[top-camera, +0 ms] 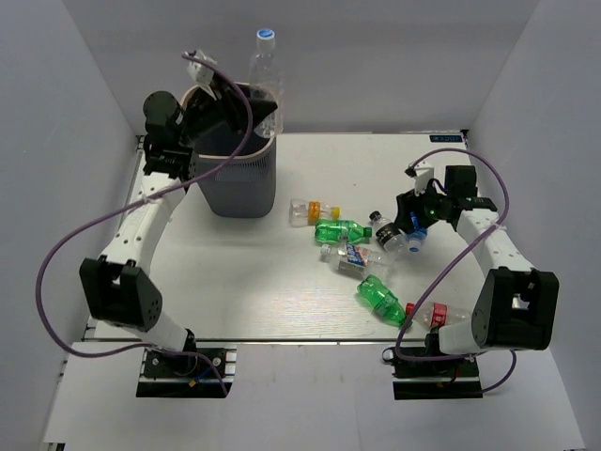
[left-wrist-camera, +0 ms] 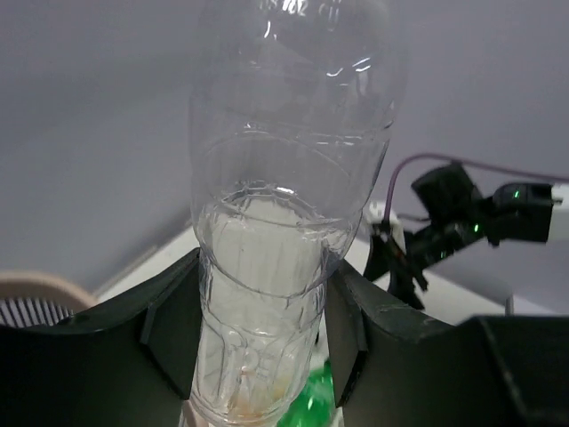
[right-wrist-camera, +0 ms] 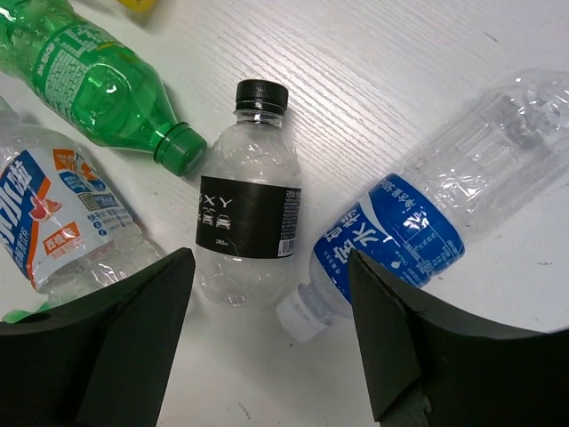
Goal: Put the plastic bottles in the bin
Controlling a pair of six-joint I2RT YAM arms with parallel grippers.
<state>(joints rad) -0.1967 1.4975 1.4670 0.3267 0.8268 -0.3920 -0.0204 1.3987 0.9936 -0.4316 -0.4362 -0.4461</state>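
Observation:
My left gripper (top-camera: 242,103) is shut on the lower body of a clear bottle (top-camera: 266,64) with a blue cap, held upright over the bin (top-camera: 239,183). In the left wrist view the clear bottle (left-wrist-camera: 276,222) fills the space between the fingers (left-wrist-camera: 169,334), and the bin's pale rim (left-wrist-camera: 36,289) shows at the left. My right gripper (top-camera: 399,230) hangs open over the table. Below it lie a black-labelled bottle (right-wrist-camera: 249,213) with a black cap and a blue-labelled bottle (right-wrist-camera: 418,231) with a white cap, neither touched by the fingers (right-wrist-camera: 133,342).
More bottles lie mid-table: a yellow-labelled one (top-camera: 310,211), a green one (top-camera: 340,230), a blue-and-white-labelled one (top-camera: 352,258), another green one (top-camera: 380,299) and a red-capped one (top-camera: 427,315) near the right arm's base. White walls enclose the table.

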